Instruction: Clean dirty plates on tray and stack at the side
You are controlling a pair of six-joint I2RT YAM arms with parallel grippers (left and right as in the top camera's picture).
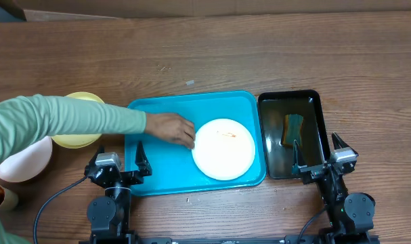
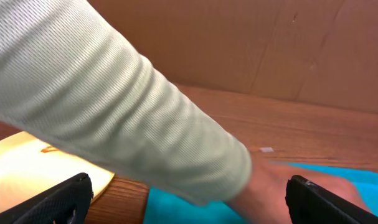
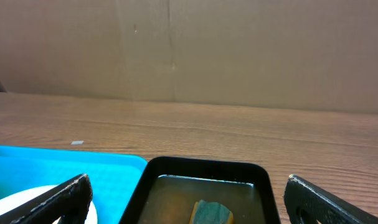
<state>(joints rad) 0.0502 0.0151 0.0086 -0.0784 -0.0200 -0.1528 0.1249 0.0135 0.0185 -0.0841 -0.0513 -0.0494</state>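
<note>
A brown wooden table (image 1: 259, 54) with visible grain fills the view from above, and a plain cardboard wall (image 3: 238, 50) stands behind it. A person's arm (image 1: 56, 122) in a ribbed pale green sleeve reaches in from the left, crossing in front of the left wrist camera and blocking part of its view. In the middle of the table lies a large flat teal tray (image 1: 158, 176) of smooth plastic, with rounded corners and a raised rim. Just beside it on the right sits a smaller black tray (image 1: 290, 95) holding shallow water. A round white plate (image 1: 223, 152) with a small orange smear rests on the right half of the teal tray, and the person's bare hand (image 1: 171, 129) touches its left edge. A yellow plate (image 1: 76, 139) lies on the table left of the teal tray, partly hidden under the sleeve. A third plate (image 1: 26, 163), pale, sits farther left at the table edge. A green and yellow sponge (image 1: 292, 129) lies in the black tray's water. The left gripper (image 1: 120, 157) waits at the teal tray's near left corner, fingers spread apart and empty. The right gripper (image 1: 319, 152) sits at the black tray's near end, also spread apart and empty. A tiny pale scrap (image 1: 189, 83) lies beyond the teal tray.
</note>
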